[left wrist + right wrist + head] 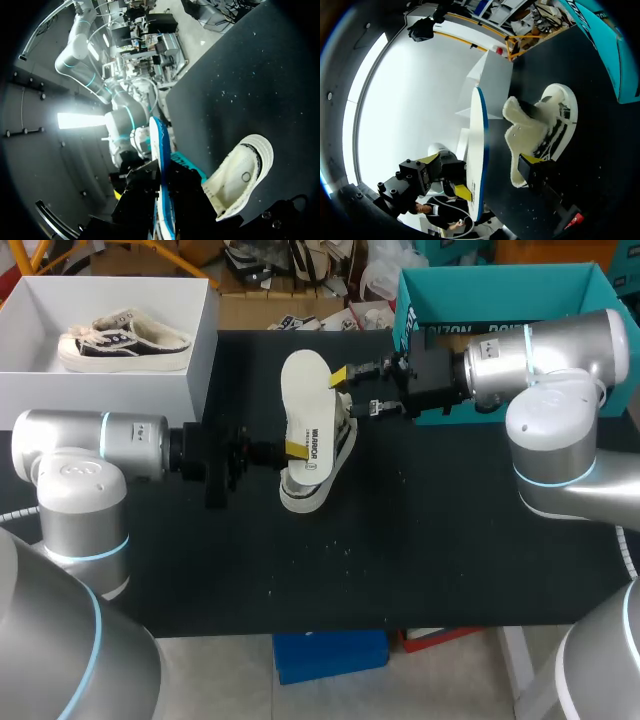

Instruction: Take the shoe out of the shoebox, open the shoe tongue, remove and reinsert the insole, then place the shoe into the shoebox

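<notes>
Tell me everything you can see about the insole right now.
The insole is thin and foam-like, white on its face with dark print near one end and a blue edge underneath. It is out of the shoe, held raised over it above the black table. The left gripper pinches its printed end. The right gripper stands open at its other end. Whether it touches the insole cannot be told.
</notes>
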`<action>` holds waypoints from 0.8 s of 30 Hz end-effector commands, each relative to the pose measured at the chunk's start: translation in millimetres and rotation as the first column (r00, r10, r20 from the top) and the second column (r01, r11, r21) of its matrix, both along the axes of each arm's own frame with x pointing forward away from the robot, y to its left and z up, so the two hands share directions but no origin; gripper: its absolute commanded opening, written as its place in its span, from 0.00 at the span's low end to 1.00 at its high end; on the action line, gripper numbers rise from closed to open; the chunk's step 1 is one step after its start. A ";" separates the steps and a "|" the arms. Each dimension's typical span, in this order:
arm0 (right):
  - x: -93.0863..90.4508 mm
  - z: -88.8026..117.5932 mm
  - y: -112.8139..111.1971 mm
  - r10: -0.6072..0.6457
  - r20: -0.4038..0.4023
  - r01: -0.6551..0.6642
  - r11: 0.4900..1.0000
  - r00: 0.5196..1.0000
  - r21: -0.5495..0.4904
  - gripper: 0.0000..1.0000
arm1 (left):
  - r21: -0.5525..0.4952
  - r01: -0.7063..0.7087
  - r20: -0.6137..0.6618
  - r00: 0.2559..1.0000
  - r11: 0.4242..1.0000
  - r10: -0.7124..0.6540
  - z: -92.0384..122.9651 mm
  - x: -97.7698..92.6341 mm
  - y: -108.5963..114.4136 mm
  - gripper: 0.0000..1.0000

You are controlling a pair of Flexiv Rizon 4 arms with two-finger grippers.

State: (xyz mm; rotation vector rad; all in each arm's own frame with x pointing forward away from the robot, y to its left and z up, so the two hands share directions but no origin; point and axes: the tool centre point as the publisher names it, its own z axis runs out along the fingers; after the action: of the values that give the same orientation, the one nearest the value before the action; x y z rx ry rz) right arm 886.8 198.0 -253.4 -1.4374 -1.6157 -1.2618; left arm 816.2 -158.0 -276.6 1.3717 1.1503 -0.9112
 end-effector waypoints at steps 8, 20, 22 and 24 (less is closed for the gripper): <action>-20.0 -1.4 28.3 0.122 -0.055 -0.116 0.987 0.991 0.111 1.00 | 0.002 -0.007 0.003 1.000 1.000 0.007 -0.1 -1.3 -1.2 0.00; -29.9 -15.0 58.4 0.136 -0.120 -0.113 0.977 0.983 0.183 0.66 | 0.002 -0.007 0.003 1.000 1.000 0.007 -0.1 -1.3 -1.2 0.00; -30.5 -18.2 60.5 0.133 -0.125 -0.108 0.977 0.983 0.186 0.64 | 0.002 -0.007 0.003 1.000 1.000 0.007 -0.1 -1.3 -1.2 0.00; -30.7 -20.7 61.1 0.129 -0.132 -0.102 0.976 0.983 0.191 0.58 | 0.002 -0.007 0.003 1.000 1.000 0.007 -0.1 -1.3 -1.2 0.00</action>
State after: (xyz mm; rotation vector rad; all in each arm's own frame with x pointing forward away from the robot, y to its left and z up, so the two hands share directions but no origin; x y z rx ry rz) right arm 855.1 253.2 -268.4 -1.2739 -1.4353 -1.1704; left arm 816.1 -158.0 -276.4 1.3718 1.1505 -0.9114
